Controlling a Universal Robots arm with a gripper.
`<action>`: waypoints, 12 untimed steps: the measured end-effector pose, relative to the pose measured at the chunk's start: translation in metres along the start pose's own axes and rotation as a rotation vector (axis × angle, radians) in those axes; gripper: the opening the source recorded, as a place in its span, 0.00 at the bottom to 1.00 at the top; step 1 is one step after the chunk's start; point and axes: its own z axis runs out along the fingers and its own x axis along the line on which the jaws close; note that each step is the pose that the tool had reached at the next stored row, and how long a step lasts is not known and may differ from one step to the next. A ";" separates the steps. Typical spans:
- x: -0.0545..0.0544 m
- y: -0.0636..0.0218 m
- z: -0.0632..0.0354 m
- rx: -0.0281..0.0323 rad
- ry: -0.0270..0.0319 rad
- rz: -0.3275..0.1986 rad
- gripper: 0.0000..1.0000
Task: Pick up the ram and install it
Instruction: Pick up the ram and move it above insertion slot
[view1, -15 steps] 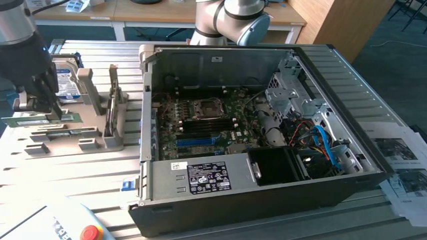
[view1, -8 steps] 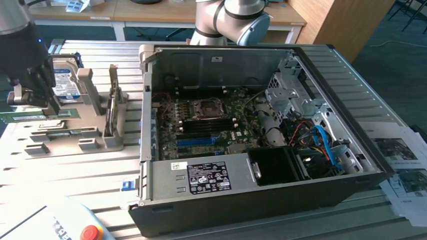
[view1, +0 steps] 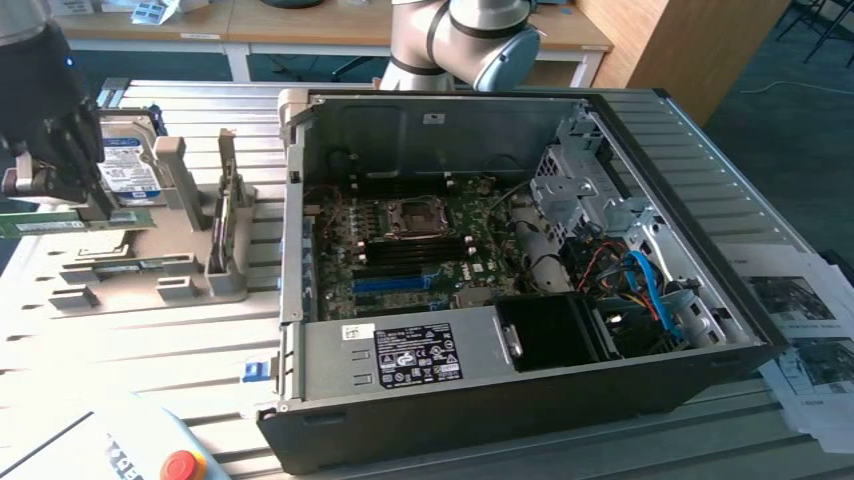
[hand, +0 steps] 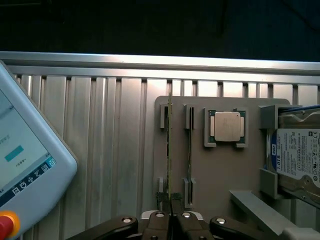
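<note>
End effector (hand: 171, 209) clamped narrow on ram (hand: 170, 150) — held partway along, edge-on over gray holder (hand: 215, 170) near desk (hand: 100, 150) edge; 2nd ram (hand: 190, 145) slotted just beside it.

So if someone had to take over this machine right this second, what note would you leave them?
The gripper is shut on the ram.
The ram appears lifted above the grey holder, at the exterior view's left, well apart from the open computer case.
The second ram stands in its slot in the holder, near the processor chip and the hard drive.
Done: the ram is picked up.
Left: it is not yet over the motherboard, so nothing is installed.
</note>
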 end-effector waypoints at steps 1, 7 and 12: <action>0.000 0.0001 -0.0019 0.0000 0.0004 0.000 0.12; 0.000 0.0004 -0.0130 0.0000 0.0032 0.000 0.12; 0.000 0.0007 -0.0219 0.0000 0.0059 0.000 0.12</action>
